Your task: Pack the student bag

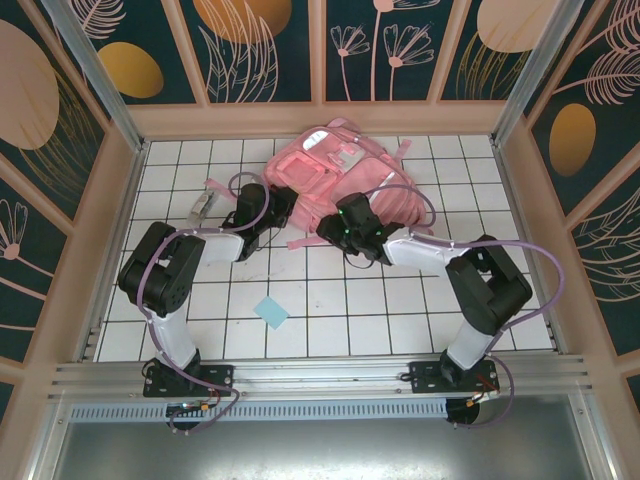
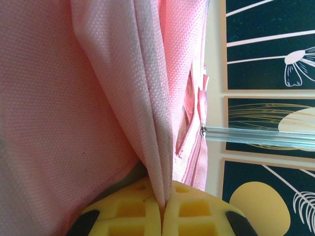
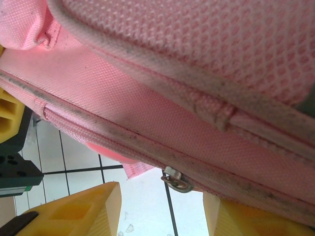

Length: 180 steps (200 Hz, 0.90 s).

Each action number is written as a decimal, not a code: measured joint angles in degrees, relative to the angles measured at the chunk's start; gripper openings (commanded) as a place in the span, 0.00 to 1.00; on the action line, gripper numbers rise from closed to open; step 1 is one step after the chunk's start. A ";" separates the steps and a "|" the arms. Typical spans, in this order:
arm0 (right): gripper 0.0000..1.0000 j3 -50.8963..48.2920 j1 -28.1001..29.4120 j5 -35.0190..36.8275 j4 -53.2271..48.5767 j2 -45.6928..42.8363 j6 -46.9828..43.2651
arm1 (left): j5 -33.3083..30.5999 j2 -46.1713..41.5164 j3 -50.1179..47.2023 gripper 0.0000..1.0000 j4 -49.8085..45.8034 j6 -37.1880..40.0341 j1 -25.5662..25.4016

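Pink weave is crowding the left wrist lens as the student bag [image 2: 59, 98] is pressing right up against it. From above, the bag is lying at the far middle of the white-tiled table [image 1: 400, 310], front pockets facing up and straps trailing toward the near side. Both arms are reaching in at its near edge. At the near-left corner, the left gripper [image 2: 161, 209] is clamping its yellow pads together on a fold of the pink fabric, which is rising straight up out of the pinch. Just to its right, the right gripper [image 3: 161, 196] is sitting at the bag's near edge with its yellow fingers spread well apart and nothing between them but tile. The bag's zipped seam is running across just above that gap, and I cannot tell whether either finger is touching the cloth. Further back toward the arm bases, a light blue square [image 1: 270, 312] is lying flat on the tiles between the two arms, well apart from the bag. A little grey object [image 1: 200, 205] is resting on the tiles left of the left arm, too small to make out. Smallest of all, a metal zip pull [image 3: 176, 181] is dangling from the seam, right over the gap between the right gripper's fingers.
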 measured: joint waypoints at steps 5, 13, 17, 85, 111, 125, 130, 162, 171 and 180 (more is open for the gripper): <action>0.49 0.00 0.13 0.37 0.02 0.11 0.24 | -0.04 -0.11 -0.15 0.00 0.11 -0.09 0.00; 0.50 0.02 0.44 1.25 0.00 0.26 0.39 | -0.02 -0.33 -0.37 0.00 0.17 -0.13 -0.02; 0.50 0.11 0.66 1.90 -0.11 0.42 0.42 | -0.04 -0.46 -0.44 0.00 0.17 -0.15 -0.07; 0.50 2.14 3.93 11.41 -3.74 1.64 0.17 | -0.42 -0.74 -0.57 0.00 0.35 -1.62 -0.44; 0.48 4.76 4.02 14.32 -4.50 5.35 -0.04 | -0.70 -0.76 -0.61 0.00 0.39 -1.88 -0.66; 0.44 5.95 4.20 15.69 -5.05 7.13 -0.31 | -0.92 -0.96 -0.94 0.00 0.44 -2.01 -0.81; 0.41 6.16 4.24 16.09 -5.14 7.48 -0.48 | -1.07 -1.07 -1.18 0.00 0.52 -2.03 -0.85; 0.24 6.43 4.17 17.55 -5.35 7.93 -1.66 | -1.42 -2.69 -2.51 0.00 0.74 -2.47 -0.96; 0.21 6.38 3.98 17.70 -5.18 7.93 -2.03 | -1.44 -2.82 -2.54 0.00 0.81 -2.56 -0.96; 0.20 6.08 3.67 17.66 -4.44 7.91 -2.36 | -1.44 -2.82 -2.54 0.00 0.98 -2.71 -0.96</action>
